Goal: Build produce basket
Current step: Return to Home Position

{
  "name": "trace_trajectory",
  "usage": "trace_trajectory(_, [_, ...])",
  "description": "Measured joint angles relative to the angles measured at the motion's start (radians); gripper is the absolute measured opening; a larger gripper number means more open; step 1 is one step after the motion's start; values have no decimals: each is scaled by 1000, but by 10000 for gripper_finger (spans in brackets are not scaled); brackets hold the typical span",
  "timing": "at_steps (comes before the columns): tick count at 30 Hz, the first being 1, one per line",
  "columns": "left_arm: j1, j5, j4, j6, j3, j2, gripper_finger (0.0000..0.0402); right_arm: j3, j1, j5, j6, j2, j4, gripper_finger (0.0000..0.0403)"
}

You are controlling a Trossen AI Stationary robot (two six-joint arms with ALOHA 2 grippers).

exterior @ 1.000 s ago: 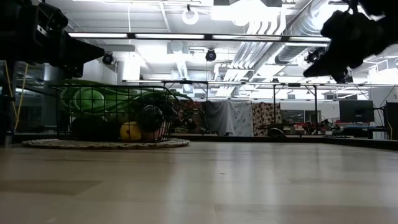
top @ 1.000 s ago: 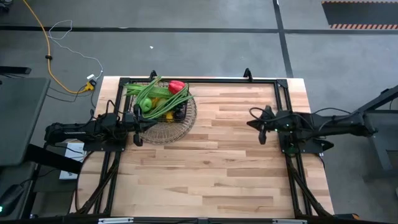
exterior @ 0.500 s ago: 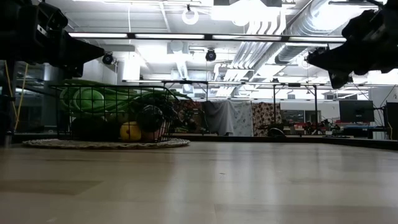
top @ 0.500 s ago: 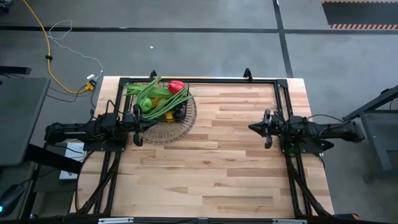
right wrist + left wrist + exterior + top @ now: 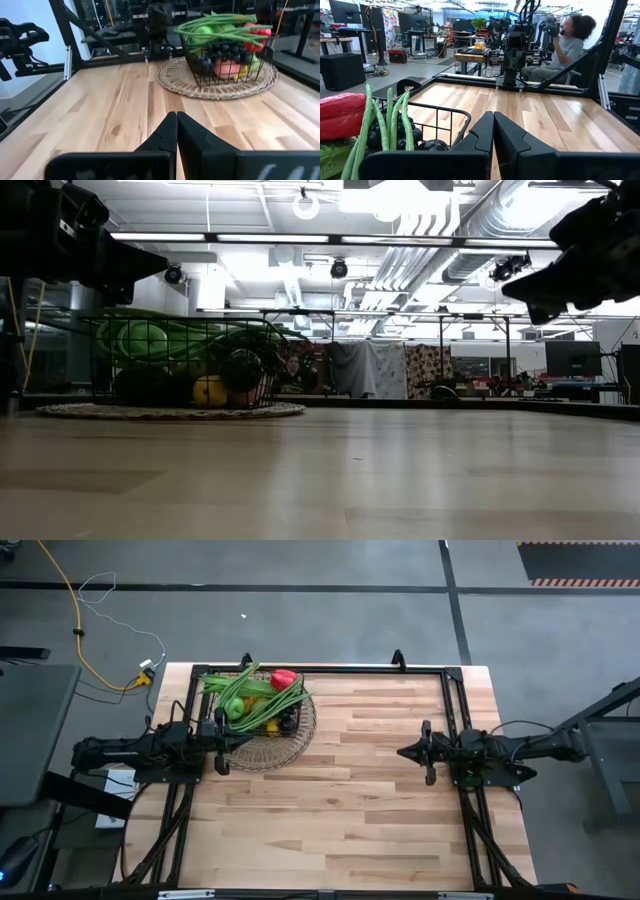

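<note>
Left gripper (image 5: 493, 116) is pinched tight and empty, hovering just beside the basket (image 5: 105, 375) at the far left of the table (image 5: 350, 810), produce (image 5: 262, 698) heaped inside. Right gripper (image 5: 176, 114) is closed on nothing too, above the table's right side, well apart.

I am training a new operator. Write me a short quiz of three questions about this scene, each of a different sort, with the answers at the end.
1. True or false: the basket stands on a round woven mat.
2. Which hand is nearer the basket? A: the left hand. B: the right hand. C: both are equally near.
3. Fill in: the fingers of the left hand and of the right hand are both ____ and hold nothing.

Key: 1 true; 2 A; 3 shut.
</note>
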Motion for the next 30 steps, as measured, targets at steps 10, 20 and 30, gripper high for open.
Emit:
trace_trajectory(10, [0, 0, 0, 0, 0, 0, 1, 0, 0, -2, 47, 11, 0, 0])
trace_trajectory(20, [0, 0, 0, 0, 0, 0, 1, 0, 0, -2, 47, 11, 0, 0])
trace_trajectory(30, [0, 0, 0, 0, 0, 0, 1, 0, 0, -2, 47, 11, -1, 0])
